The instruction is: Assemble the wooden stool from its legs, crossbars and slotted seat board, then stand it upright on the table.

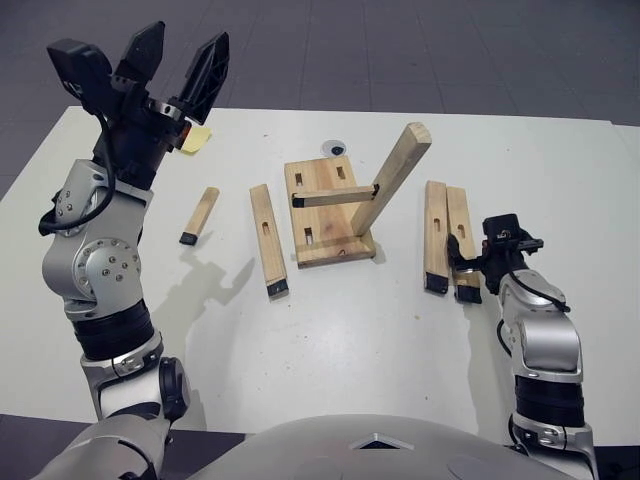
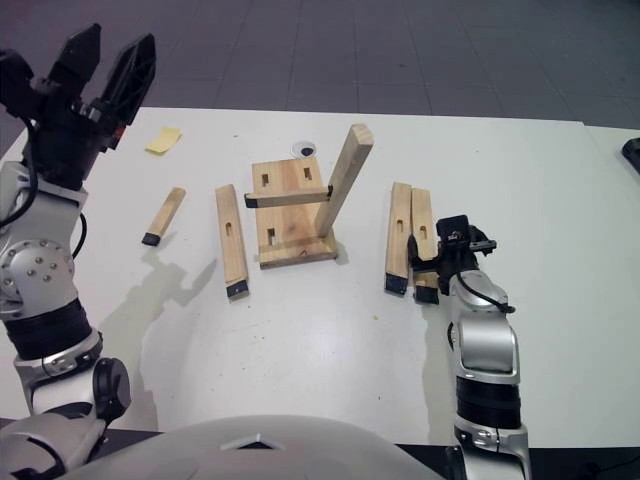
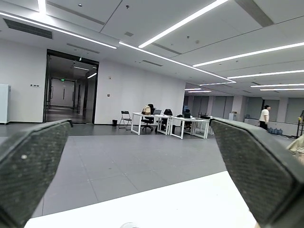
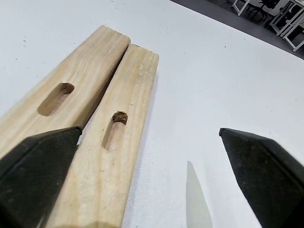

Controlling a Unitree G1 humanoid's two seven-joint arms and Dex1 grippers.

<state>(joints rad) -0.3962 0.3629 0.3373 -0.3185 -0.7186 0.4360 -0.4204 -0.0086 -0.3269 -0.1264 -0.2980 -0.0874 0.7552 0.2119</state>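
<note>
The slotted seat board (image 1: 318, 222) lies flat mid-table. One leg (image 1: 398, 172) stands tilted in it, and a crossbar (image 1: 334, 196) runs from that leg across the board. A loose leg (image 1: 267, 240) lies left of the board, and a short crossbar (image 1: 200, 215) lies farther left. Two more legs (image 1: 435, 232) (image 4: 118, 142) lie side by side at the right. My right gripper (image 1: 462, 268) is open, low at their near ends, with the outer leg between its fingers (image 4: 33, 175). My left gripper (image 1: 188, 38) is open and empty, raised high over the table's far left corner.
A yellow note (image 1: 195, 138) lies near the far left edge of the white table (image 1: 330, 340). A small round dark spot (image 1: 335, 148) sits just behind the seat board. The far edge drops to grey floor.
</note>
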